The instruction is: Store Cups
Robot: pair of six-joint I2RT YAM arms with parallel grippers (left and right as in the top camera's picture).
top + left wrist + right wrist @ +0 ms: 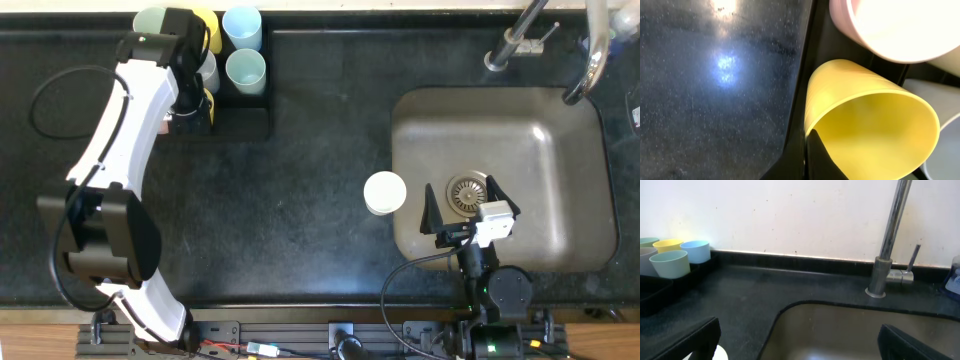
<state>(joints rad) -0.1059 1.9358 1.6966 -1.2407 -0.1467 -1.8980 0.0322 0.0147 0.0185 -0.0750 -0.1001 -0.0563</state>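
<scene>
A black tray [245,120] at the counter's back left holds several cups: green [150,20], yellow [207,25], light blue [242,25], teal [246,68] and a pale grey one [207,70]. My left gripper [195,100] is over the tray's left part, shut on the rim of another, tilted yellow cup [865,120], with one finger [817,157] inside it. A pale cup [900,30] and a grey one [940,100] sit close beside it. A white cup [385,192] stands on the counter by the sink's left edge. My right gripper [465,205] hangs open over the sink.
The steel sink [560,150] takes up the right side, with a drain [466,192] and a tap [515,40] behind it. A tap [890,235] rises against the white wall. Bare black counter [320,160] lies between tray and sink.
</scene>
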